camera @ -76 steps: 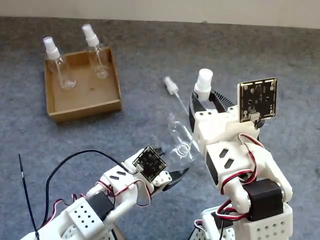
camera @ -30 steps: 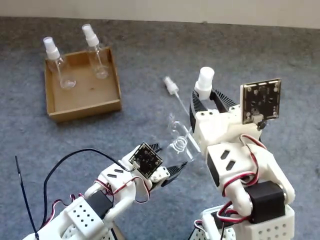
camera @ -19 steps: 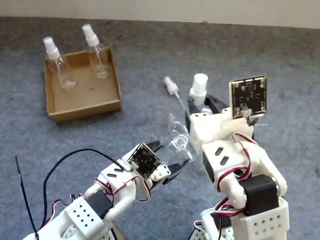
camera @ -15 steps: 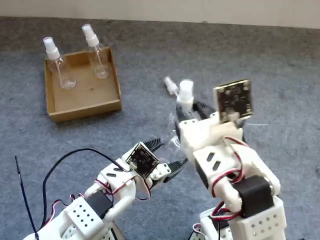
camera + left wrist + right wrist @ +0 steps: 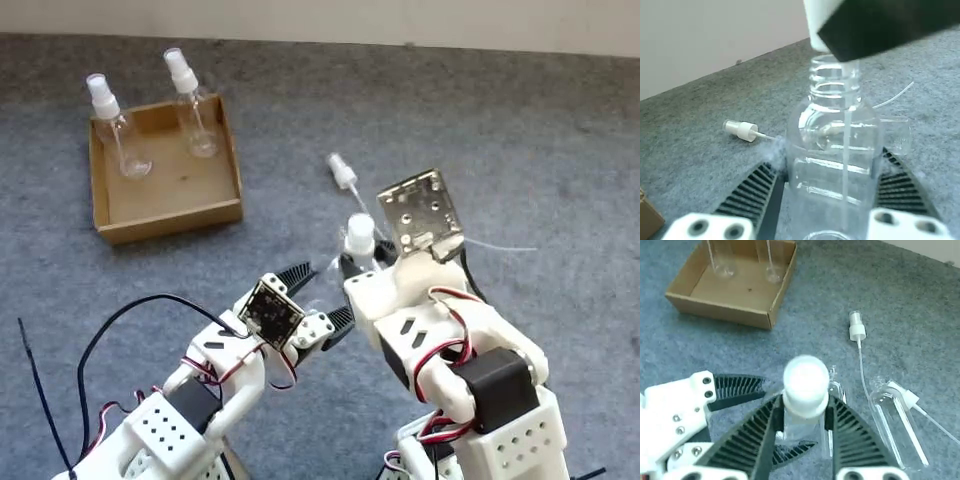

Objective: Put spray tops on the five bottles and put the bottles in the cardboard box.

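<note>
1. The table [image 5: 560, 120], covered in grey carpet, carries everything. Both arms rise from its near edge, and their grippers meet near the middle.
2. The cardboard box [image 5: 170, 218] sits at the far left, well apart from the arms. A capped bottle [image 5: 120, 135] stands upright in its far left corner. A second capped bottle [image 5: 195, 115] stands in its far right corner, so two of the five look finished.
3. The left gripper [image 5: 318, 298] is closed on the sides of a clear bottle [image 5: 832, 145]. It holds the bottle upright with the threaded neck open at the top.
4. The right gripper [image 5: 805, 401] pinches a white spray top [image 5: 805, 380] directly over that neck. The top's thin tube runs down inside the bottle. Its collar sits just above the threads and, as far as I can tell, is not seated.
5. A bare bottle [image 5: 900, 427] lies on the table just right of the grippers. A loose spray top [image 5: 342, 172] lies farther off, beyond them.
6. The step in hand looks like fitting the top to the third bottle. Next, the right gripper likely needs to lower the top straight down, keeping the tube inside. It would then press or twist until the collar takes the threads. The left gripper must hold the bottle steady so it does not tip. The bottle can then go to the box.
</note>
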`<action>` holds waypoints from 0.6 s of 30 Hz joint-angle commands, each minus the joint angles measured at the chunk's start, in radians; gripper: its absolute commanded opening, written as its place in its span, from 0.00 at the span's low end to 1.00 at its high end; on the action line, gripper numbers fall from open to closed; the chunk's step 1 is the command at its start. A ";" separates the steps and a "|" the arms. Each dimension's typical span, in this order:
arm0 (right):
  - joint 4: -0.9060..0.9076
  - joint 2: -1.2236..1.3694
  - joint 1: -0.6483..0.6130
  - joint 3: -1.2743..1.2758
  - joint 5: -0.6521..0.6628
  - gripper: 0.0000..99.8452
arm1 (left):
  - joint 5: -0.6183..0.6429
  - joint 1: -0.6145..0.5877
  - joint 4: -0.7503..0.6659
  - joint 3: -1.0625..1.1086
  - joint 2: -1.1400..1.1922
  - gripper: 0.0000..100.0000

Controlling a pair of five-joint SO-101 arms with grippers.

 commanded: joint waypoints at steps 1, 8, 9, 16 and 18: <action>0.058 -0.015 -0.008 -0.008 0.075 0.19 | -0.003 -0.018 -0.028 0.010 -0.019 0.16; 0.096 -0.015 -0.008 -0.008 0.213 0.20 | -0.003 -0.019 -0.028 0.008 -0.019 0.16; 0.102 -0.015 -0.008 -0.008 0.233 0.20 | -0.003 -0.024 -0.028 0.004 -0.019 0.16; 0.110 -0.090 -0.008 -0.007 0.256 0.20 | -0.003 -0.219 -0.094 -0.005 -0.117 0.16; 0.099 -0.133 -0.008 0.022 0.256 0.20 | -0.003 -0.275 -0.092 -0.005 -0.200 0.16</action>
